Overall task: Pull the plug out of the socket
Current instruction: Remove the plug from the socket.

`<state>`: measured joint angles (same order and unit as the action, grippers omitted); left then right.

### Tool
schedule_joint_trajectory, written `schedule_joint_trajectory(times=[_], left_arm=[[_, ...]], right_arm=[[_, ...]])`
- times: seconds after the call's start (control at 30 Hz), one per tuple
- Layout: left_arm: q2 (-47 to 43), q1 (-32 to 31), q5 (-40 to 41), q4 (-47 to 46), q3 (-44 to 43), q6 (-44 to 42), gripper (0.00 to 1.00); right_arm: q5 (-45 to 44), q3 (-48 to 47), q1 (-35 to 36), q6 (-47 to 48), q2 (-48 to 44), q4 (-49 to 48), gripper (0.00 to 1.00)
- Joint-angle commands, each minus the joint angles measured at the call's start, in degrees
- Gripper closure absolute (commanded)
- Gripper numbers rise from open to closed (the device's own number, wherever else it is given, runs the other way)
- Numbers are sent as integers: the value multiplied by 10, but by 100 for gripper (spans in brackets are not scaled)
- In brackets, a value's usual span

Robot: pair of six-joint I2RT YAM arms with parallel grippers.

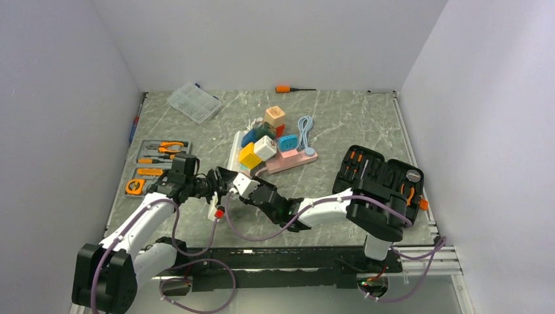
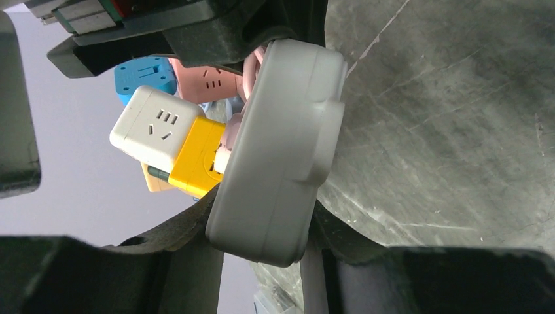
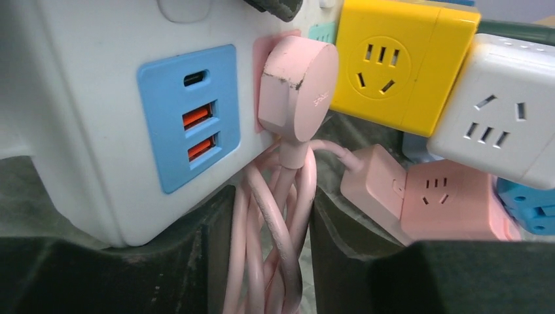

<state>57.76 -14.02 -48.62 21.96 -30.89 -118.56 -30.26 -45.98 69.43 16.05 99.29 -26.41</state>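
A white socket block (image 3: 98, 98) with a blue USB panel is raised off the table. It sits clamped between the fingers (image 2: 177, 229) of my left gripper (image 2: 265, 229), which is shut on its body (image 2: 278, 150). A round pink plug (image 3: 298, 85) sits in the block's side, right of the blue panel. Its pink cable (image 3: 275, 216) hangs down in several looped strands. My right gripper (image 3: 271, 219) is just below the plug, and its two fingers (image 3: 209, 222) press on the cable bundle. Seen from above, both grippers (image 1: 219, 180) (image 1: 247, 191) meet at the block (image 1: 241, 184).
Behind the block lie a yellow cube socket (image 1: 249, 156), a white cube socket (image 1: 265, 148), a pink power strip (image 1: 291, 159) and a coiled blue cable (image 1: 305, 131). An open tool case (image 1: 383, 176) is at the right, plier trays (image 1: 160, 152) at the left, and a clear box (image 1: 193, 103) at the back.
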Motion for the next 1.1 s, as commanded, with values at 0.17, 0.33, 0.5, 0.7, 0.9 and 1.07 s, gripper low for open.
schedule_joint_trajectory(times=[0.17, 0.33, 0.5, 0.7, 0.9, 1.07], left_arm=[[-44, -11, -124, -42, -35, -236, 100], [-47, -11, -109, -13, -38, -248, 100], [-45, -12, -87, 38, -52, -269, 100], [-43, -11, -59, 92, -61, -303, 100], [-41, -11, -48, 101, -62, -304, 100], [-38, -11, -40, 113, -65, -308, 100]], right_arm=[[-129, -14, 9, 1, 2, -188, 77], [-159, 4, 4, -29, -33, -206, 100], [-162, 9, -9, -59, -60, -193, 100], [-181, 21, -30, -79, -72, -189, 100], [-198, 39, -67, -117, -95, -172, 100], [-230, 51, -86, -124, -106, -187, 100]])
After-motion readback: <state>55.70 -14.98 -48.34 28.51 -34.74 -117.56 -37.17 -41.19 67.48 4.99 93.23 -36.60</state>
